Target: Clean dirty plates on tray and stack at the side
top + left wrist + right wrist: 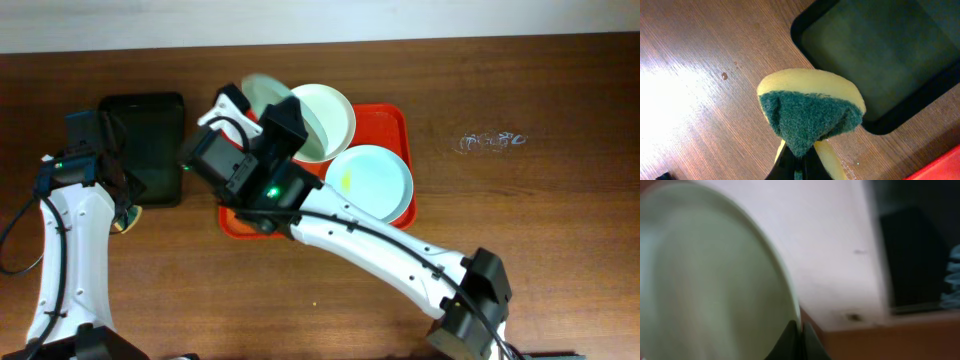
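Clamps scouring sponge (pixel 810 112) in left end effector (pixel 797 161) beside black tray (pixel 880 55); pinches rim of tilted mint plate (pixel 705 280) in right end effector (pixel 799 337).

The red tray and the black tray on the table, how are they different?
The red tray is bright orange-red; the black tray is dark. The red tray is the larger of the two. The red tray carries plates, among them a cream plate and a pale blue plate; no plate shows on the black tray. Both are rectangular with rounded corners and lie on the wooden table.
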Action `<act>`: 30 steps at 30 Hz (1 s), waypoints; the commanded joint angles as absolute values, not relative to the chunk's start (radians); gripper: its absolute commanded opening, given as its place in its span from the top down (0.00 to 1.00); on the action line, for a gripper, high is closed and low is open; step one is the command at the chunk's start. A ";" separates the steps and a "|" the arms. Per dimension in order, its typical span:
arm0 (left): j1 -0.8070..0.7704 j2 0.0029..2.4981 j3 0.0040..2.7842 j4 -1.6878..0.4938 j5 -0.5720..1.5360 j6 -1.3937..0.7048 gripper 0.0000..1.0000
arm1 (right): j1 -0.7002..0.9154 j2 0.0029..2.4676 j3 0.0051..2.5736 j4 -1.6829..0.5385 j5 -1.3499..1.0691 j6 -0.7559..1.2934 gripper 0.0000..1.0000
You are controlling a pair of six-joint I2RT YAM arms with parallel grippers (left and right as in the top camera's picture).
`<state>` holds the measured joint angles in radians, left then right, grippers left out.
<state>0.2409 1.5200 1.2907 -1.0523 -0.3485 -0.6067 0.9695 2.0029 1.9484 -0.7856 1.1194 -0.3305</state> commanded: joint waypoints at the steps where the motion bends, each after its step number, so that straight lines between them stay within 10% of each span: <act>1: 0.245 1.503 1.307 -1.060 -0.355 -0.617 1.00 | 0.858 1.998 1.877 -0.822 0.801 -0.171 0.96; 6: 0.245 1.503 1.307 -1.059 -0.355 -0.617 1.00 | 0.839 1.866 1.904 -0.765 0.885 -0.140 0.96; 16: 0.245 1.503 1.307 -1.057 -0.355 -0.617 1.00 | -0.025 1.928 1.815 -0.744 -0.460 0.215 0.96; 21: 0.245 1.503 1.307 -1.053 -0.318 -0.617 1.00 | -0.363 1.974 1.678 -0.713 -0.362 0.215 0.96; 27: 0.245 1.503 1.307 -1.053 -0.306 -0.617 1.00 | -0.406 2.006 1.402 -0.475 -0.266 0.219 0.96; 30: 0.245 1.503 1.307 -1.053 -0.306 -0.617 1.00 | -0.405 2.005 1.395 -0.482 -0.299 0.218 0.52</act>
